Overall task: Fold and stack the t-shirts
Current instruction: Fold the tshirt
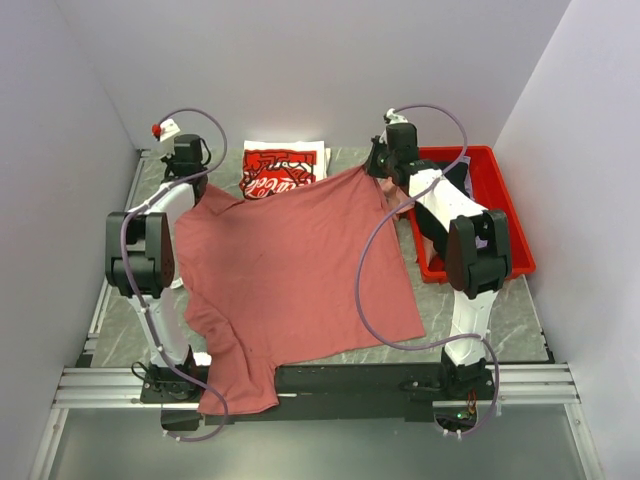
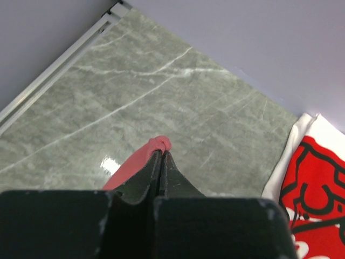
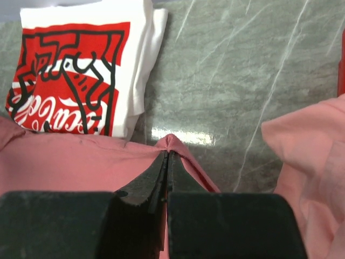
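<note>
A dusty-rose t-shirt (image 1: 295, 280) is stretched across the table, its near sleeve draped over the front rail. My left gripper (image 1: 197, 182) is shut on its far left corner; a bunch of rose cloth (image 2: 159, 143) pokes out past the closed tips. My right gripper (image 1: 382, 170) is shut on the far right corner, the pinched fold (image 3: 170, 141) showing at the tips. A folded red-and-white t-shirt (image 1: 281, 168) with white script lies flat at the back, just beyond the held edge. It also shows in both wrist views (image 3: 75, 75) (image 2: 318, 189).
A red plastic bin (image 1: 505, 215) stands at the right edge of the table with dark cloth inside. A paler pink cloth (image 3: 312, 156) hangs at the right of the right wrist view. Grey walls close in at the back and on both sides.
</note>
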You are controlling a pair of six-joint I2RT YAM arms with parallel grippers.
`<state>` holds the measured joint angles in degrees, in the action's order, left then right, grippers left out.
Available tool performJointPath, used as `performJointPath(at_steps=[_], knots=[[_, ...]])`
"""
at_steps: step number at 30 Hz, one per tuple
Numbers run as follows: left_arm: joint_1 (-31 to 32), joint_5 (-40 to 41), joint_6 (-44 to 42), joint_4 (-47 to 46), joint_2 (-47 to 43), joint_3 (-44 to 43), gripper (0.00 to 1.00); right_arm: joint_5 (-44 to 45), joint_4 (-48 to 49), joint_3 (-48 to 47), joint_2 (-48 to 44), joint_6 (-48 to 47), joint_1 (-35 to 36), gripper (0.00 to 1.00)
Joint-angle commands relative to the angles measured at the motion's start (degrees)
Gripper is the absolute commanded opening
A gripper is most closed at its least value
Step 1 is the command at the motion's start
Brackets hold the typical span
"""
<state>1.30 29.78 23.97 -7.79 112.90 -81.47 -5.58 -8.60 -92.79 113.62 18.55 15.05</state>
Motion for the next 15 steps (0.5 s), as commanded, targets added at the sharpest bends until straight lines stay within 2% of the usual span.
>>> performJointPath(at_steps=[1, 8, 15], knots=[[-0.07, 0.19, 4.41, 2.42, -6.98, 2.53, 0.01, -0.57, -0.36, 0.24, -1.91, -1.49, -0.46, 0.00], [-0.07, 0.81, 15.13, 12.62, -16.04, 9.65, 0.01, -0.04, -2.20, 2.79, -4.98, -3.60, -0.55, 0.00], [0.19, -0.25, 24.45, 19.65, -29.90, 20.29, 0.01, 0.93, -3.61, 4.82, -7.10, -6.06, -0.55, 0.00]])
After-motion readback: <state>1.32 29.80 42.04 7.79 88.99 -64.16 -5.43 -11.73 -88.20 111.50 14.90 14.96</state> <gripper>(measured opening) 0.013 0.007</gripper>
